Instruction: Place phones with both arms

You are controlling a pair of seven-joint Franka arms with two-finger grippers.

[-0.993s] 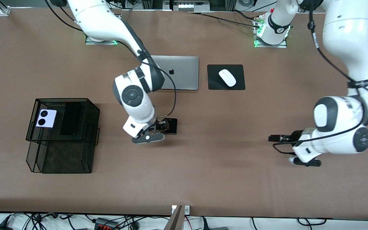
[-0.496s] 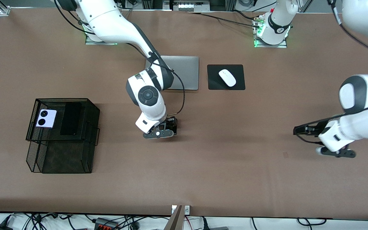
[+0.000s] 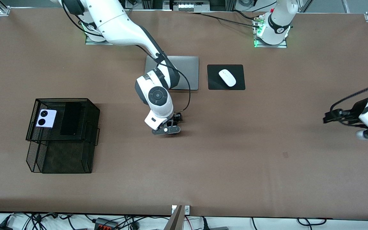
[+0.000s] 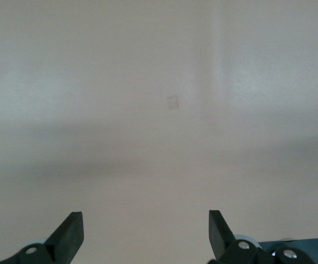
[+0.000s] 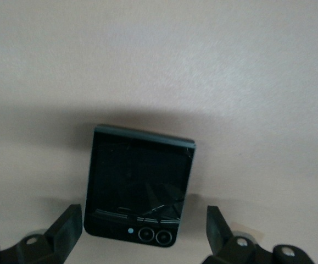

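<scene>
Shifted toward frame centre since the earlier frame, the right gripper (image 3: 173, 123) hovers, fingers apart, over the small squarish black flip phone (image 5: 139, 187) on the brown table (image 3: 235, 166), while the left gripper (image 3: 329, 117), fingers apart, has withdrawn to the right edge.
</scene>
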